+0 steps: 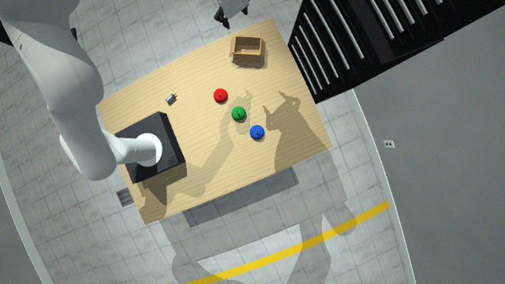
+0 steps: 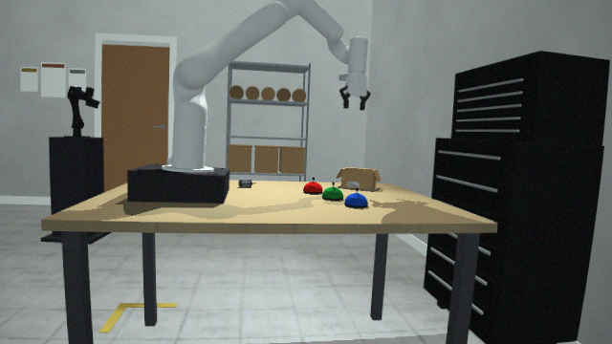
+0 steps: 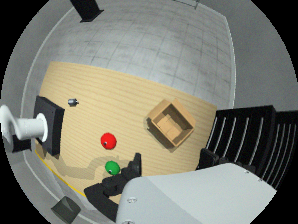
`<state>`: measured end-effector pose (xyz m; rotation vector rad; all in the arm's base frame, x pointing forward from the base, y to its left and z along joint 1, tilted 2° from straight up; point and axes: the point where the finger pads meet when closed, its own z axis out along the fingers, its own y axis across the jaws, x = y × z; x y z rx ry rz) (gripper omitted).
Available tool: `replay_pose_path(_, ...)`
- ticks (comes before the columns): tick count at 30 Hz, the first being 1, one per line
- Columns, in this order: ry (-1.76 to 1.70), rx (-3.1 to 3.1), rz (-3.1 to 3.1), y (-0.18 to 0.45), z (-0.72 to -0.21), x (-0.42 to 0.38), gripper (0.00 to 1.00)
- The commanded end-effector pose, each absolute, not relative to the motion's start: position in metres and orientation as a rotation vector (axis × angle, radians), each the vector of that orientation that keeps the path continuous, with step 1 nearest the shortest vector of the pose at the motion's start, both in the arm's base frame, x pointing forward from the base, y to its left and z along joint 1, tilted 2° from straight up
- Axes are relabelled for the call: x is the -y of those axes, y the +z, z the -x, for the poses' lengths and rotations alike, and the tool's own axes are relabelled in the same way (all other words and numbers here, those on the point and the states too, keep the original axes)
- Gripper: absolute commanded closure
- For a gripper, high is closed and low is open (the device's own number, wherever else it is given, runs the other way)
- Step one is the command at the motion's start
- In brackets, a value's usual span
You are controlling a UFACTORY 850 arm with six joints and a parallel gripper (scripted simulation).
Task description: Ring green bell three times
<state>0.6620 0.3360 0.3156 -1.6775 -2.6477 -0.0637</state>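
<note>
Hovering open claw (image 2: 354, 101) high up, off to the box side of green bell (image 2: 332, 193)

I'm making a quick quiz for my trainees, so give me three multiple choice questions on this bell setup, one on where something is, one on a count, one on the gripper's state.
1. Where does the green bell sit?
A. between the red bell and the blue bell
B. inside the cardboard box
C. on the arm's black base

2. How many bells stand on the table?
A. two
B. three
C. five

3. How is the gripper now?
A. shut on the green bell
B. pressing the button
C. open, high above the table

Answers: 1 A, the top view shows the three in a row, green in the middle. 2 B, one each of red, green and blue. 3 C, the exterior view shows its fingers spread, far above the bells.
</note>
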Motion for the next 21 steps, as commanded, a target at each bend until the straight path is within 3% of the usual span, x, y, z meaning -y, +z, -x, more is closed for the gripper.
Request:
replay_pose_path(1,-0.067,2.649,1.678,0.317,-0.662,-0.336,0.00)
replay_pose_path(21,-0.068,2.652,1.675,0.299,-0.666,-0.317,0.00)
